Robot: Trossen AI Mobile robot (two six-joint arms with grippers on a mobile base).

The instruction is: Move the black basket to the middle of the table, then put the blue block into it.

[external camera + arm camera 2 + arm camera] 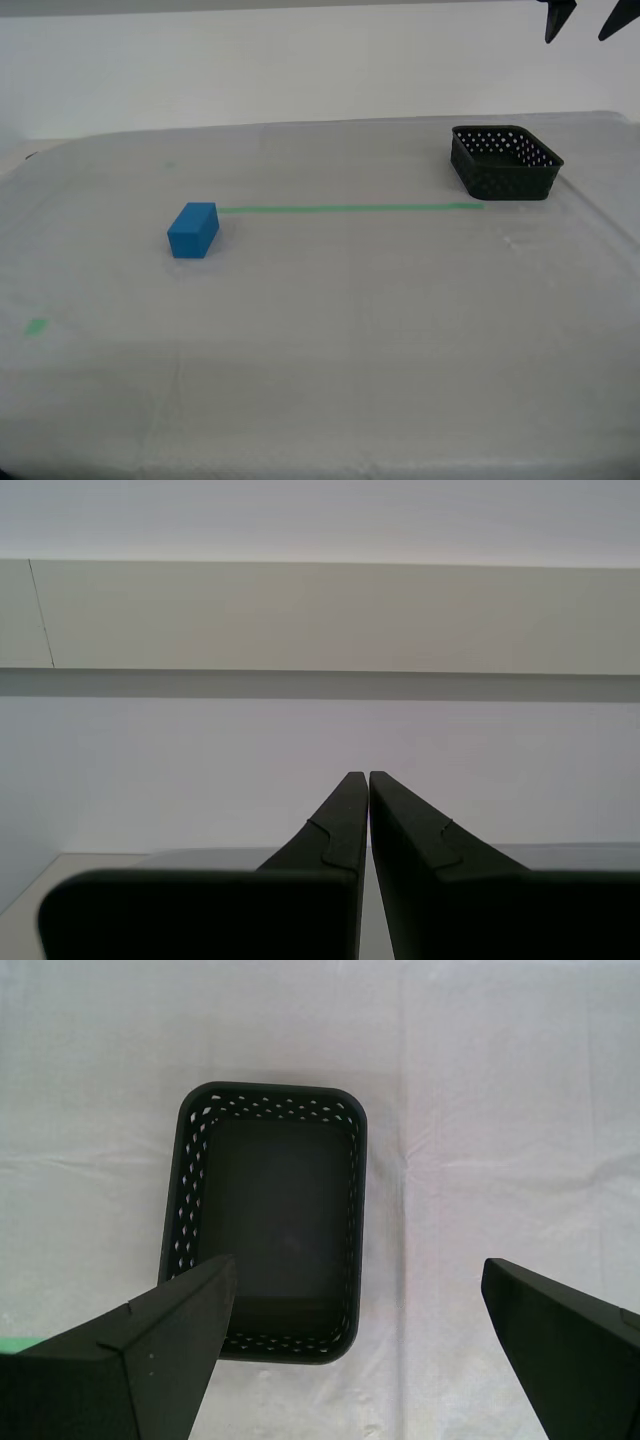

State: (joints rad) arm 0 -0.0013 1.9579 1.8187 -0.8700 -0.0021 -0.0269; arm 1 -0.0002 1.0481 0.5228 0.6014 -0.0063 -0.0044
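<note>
Two grippers in play. My first gripper has its jaws spread wide apart, nothing between them, hanging high above the black basket and looking straight down into it; one fingertip overlaps the basket's rim in that view but is clear of it in height. In the exterior view the same gripper shows only as two dark tips at the top edge, above the basket, well off the worktop. My second gripper has its jaws pressed together, tips meeting, holding nothing, aimed at a pale wall; it does not show in the exterior view.

Basket sits upright and empty on the worktop, the whitish-grey cloth. A thin green tape line runs from just beside the basket's near corner away toward the blue block, ending just beside the block. So the block is well apart from the basket, at the tape's other end, lying flat on the cloth. A small green tape mark lies further from the basket than the block, nearer the camera.
</note>
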